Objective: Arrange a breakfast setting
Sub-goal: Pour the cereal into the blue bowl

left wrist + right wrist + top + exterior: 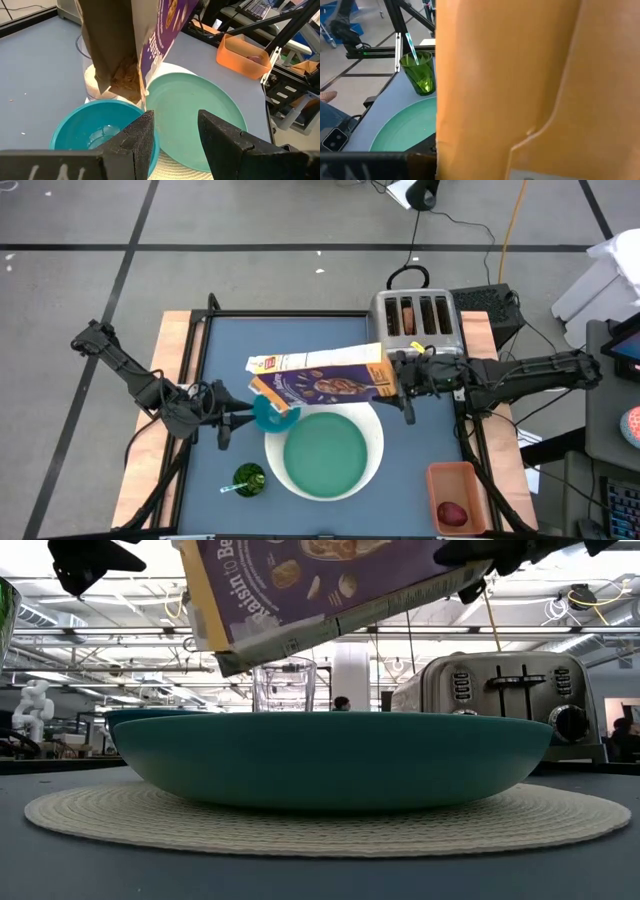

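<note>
My right gripper point(402, 385) is shut on the purple cereal box point(320, 380). The box hangs tipped above the table, its open end point(120, 75) low over the small teal bowl point(268, 416), with cereal showing in the opening. The bowl stands by the teal plate point(325, 455), which lies on a round pale woven mat point(330, 820). My left gripper point(175, 120) is part open at the bowl's left side, away from the plate. A glass point(84, 75) stands behind the box. A red apple point(452, 512) lies in an orange bin. My left gripper has both fingers at the bowl's left side, neither above the plate; I cannot tell whether it touches the bowl. My right gripper holds the box at its closed end point(388, 383), coming level from the table's right. The box is clear of the table and slopes down toward its open end. The box itself hides the fingers in the right wrist view.
A silver toaster point(418, 320) stands at the far right with brown pieces in its slots. A green cup point(248, 478) with a utensil in it stands near the front left. The orange bin point(455, 495) is at the front right corner.
</note>
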{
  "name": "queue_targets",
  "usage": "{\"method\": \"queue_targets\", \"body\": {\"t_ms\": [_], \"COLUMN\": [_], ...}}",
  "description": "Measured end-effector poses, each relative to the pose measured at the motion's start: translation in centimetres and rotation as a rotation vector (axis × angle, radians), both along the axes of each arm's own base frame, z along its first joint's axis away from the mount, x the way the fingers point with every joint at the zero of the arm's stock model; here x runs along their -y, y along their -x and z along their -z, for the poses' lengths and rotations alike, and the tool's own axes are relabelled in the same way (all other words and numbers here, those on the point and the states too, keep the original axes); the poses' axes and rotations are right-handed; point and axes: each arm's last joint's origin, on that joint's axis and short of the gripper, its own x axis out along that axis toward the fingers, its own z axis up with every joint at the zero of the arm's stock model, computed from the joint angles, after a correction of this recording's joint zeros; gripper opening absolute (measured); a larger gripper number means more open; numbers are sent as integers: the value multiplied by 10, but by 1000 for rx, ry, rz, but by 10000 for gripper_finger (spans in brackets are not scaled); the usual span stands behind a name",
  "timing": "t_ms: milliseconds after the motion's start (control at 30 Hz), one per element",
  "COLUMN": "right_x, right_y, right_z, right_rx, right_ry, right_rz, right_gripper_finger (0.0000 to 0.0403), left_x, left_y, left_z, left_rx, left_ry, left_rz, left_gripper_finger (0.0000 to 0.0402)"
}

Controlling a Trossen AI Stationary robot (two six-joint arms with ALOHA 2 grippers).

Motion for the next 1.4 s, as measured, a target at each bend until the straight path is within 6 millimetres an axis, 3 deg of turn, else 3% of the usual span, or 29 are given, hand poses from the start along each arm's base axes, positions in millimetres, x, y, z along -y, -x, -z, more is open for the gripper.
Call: {"method": "queue_targets", "body": {"t_ms": [600, 800, 933, 1100, 1267, 1400], "right_x": [0, 0, 0, 0, 0, 0], "right_y": [-1, -1, -2, -3, -4, -5], "right_z": [-1, 11, 2, 11, 1, 13], "right_rx": [18, -32, 45, -31, 44, -27], "right_ry": [5, -5, -3, 1, 4, 2], "right_rz": [-3, 2, 0, 0, -2, -1], "right_gripper_finger": [181, 186, 182, 181, 186, 181], "left_x": [0, 0, 0, 0, 0, 0], "left_y": [0, 0, 0, 0, 0, 0], "left_z": [0, 0, 0, 0, 0, 0], "left_rx": [0, 0, -1, -2, -2, -2], "left_ry": [0, 0, -4, -5, -4, -5], "left_rz": [0, 0, 2, 2, 2, 2], "left_gripper_finger": [159, 159, 159, 159, 159, 159]}}
